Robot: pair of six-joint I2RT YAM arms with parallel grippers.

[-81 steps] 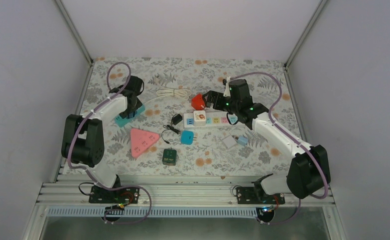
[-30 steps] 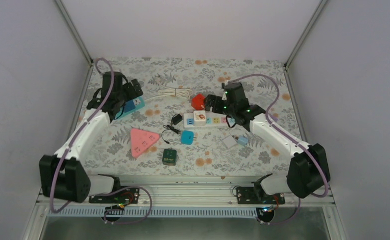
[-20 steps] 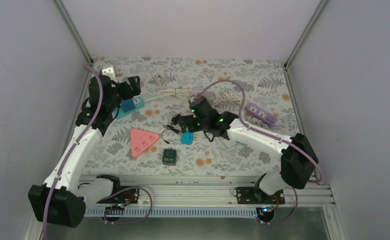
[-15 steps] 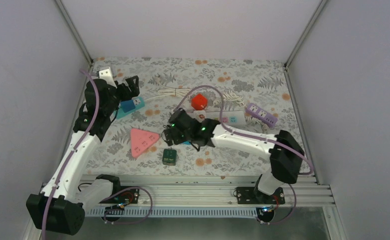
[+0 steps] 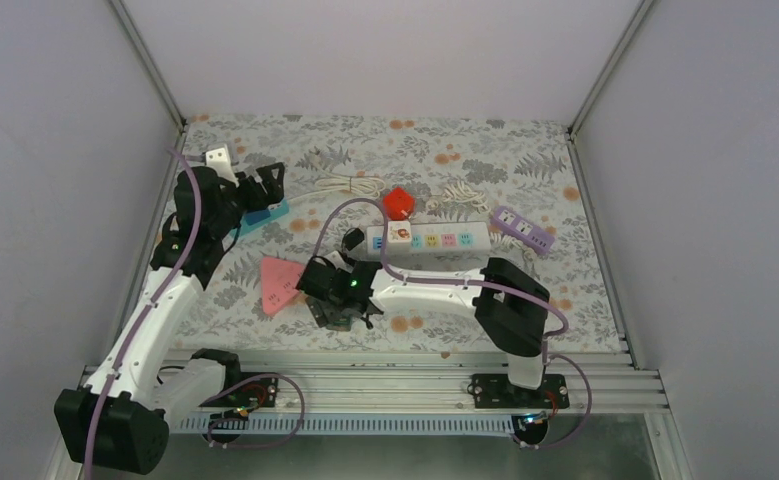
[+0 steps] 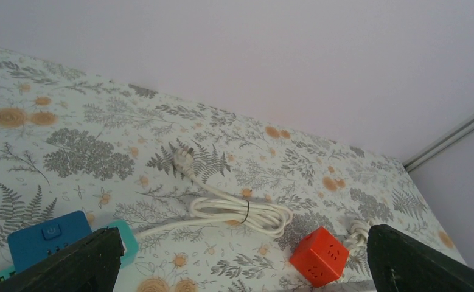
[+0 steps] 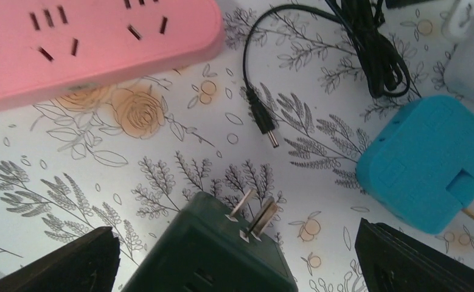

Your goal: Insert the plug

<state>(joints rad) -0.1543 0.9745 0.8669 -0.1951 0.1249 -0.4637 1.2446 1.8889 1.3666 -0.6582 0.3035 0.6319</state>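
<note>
Floral-printed cloth (image 5: 585, 260) covers the table between plain pale walls. From above we count four socket strips: a pink triangular one (image 5: 278, 281), a long white one (image 5: 428, 238), a purple one (image 5: 523, 228) and a teal one (image 5: 265, 216). We also see one red cube (image 5: 397, 203), a coiled white cable (image 5: 350, 184) and a second white cable (image 5: 455, 196).

Only the right wrist view shows the dark green plug (image 7: 216, 261) clearly. It is a matte, boxy plastic block with two flat metal prongs, and it lies on the cloth between the widely spread fingers of the right gripper (image 7: 234, 243), unclamped. Near it lie a blue square adapter (image 7: 426, 161) and a thin black lead (image 7: 261, 115).

The left gripper (image 6: 240, 261), equally wide and empty, hangs near the teal strip.
</note>
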